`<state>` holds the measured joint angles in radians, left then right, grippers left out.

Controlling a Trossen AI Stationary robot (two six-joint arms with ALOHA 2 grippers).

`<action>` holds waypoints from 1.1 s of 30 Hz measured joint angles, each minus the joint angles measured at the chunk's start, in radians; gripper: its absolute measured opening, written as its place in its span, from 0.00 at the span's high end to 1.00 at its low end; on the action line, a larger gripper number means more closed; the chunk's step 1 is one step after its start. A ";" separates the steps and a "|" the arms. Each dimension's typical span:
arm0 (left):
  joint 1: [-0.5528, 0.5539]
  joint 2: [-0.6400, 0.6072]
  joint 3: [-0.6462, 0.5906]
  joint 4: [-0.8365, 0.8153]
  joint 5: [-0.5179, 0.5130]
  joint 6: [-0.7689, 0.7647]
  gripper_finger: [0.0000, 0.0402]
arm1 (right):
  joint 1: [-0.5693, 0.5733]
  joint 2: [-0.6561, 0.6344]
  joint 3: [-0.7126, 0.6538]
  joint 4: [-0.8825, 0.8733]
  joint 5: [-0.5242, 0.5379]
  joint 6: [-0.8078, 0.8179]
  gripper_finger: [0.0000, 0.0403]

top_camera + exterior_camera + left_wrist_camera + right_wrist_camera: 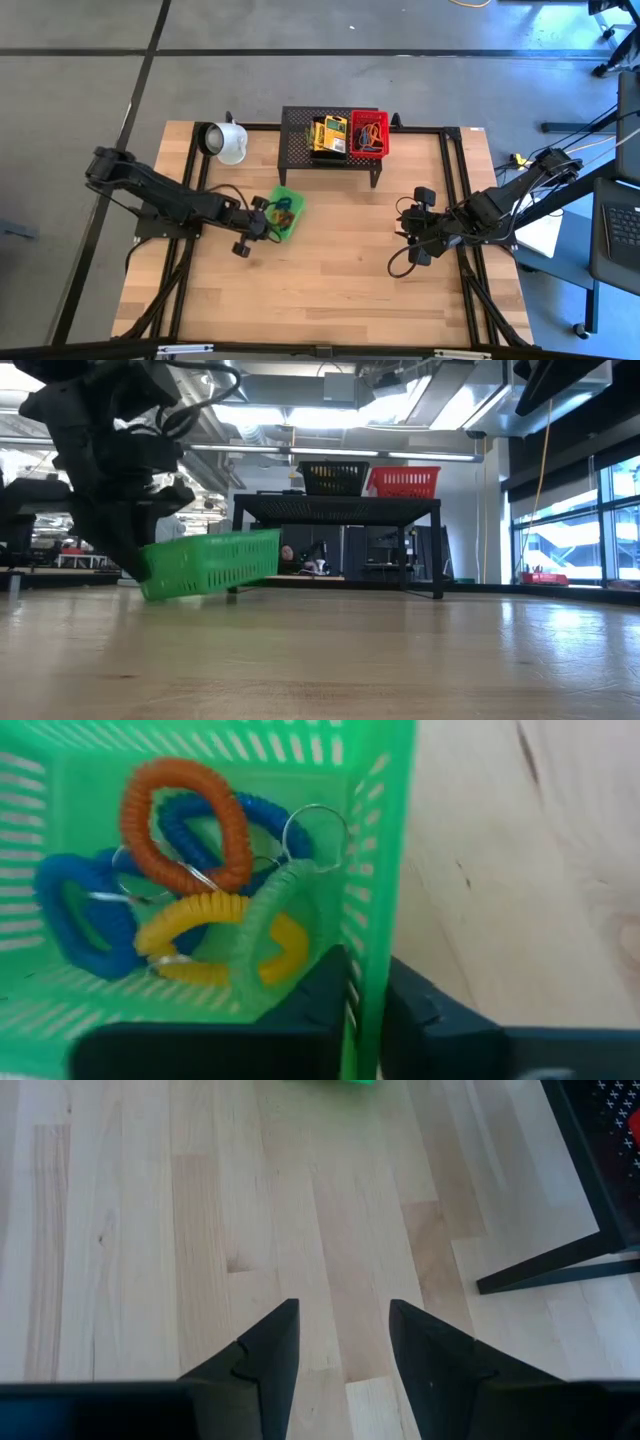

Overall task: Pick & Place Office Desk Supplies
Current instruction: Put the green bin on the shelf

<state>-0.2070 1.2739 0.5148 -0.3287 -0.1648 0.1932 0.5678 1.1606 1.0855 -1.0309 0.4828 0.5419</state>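
A green slotted basket (pixel 287 211) stands left of the table's middle and looks tilted in the low view (pixel 212 563). In it lie several coiled loops with key rings: orange (pixel 185 825), blue (pixel 75 915), yellow (pixel 215 930) and pale green. My left gripper (pixel 264 218) is shut on the basket's wall. My right gripper (pixel 412 230) hangs open over bare wood at the right, with nothing between its fingers (pixel 343 1315). My left gripper pinches one side wall of the green basket (pixel 372 935) at its rim, near a corner. One finger (pixel 312 995) is inside the basket and the other (pixel 425 1015) outside. The fingers come slanting down from the table's left. The basket sits tilted in the hold.
A black mesh shelf (pixel 300 150) stands at the far middle; on it are yellow boxes (pixel 330 135) and a red basket (pixel 368 134) with loops. A white mug (pixel 228 142) lies on its side at the far left. Bare wood stretches between the two arms.
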 joint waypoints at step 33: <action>-0.006 0.016 0.736 -0.586 -0.404 -0.271 0.99 | 0.000 0.000 0.000 0.002 0.000 -0.004 0.61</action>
<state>-0.2132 1.2901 1.2513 -0.9151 -0.5692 -0.0781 0.5678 1.1606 1.0855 -1.0294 0.4824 0.5381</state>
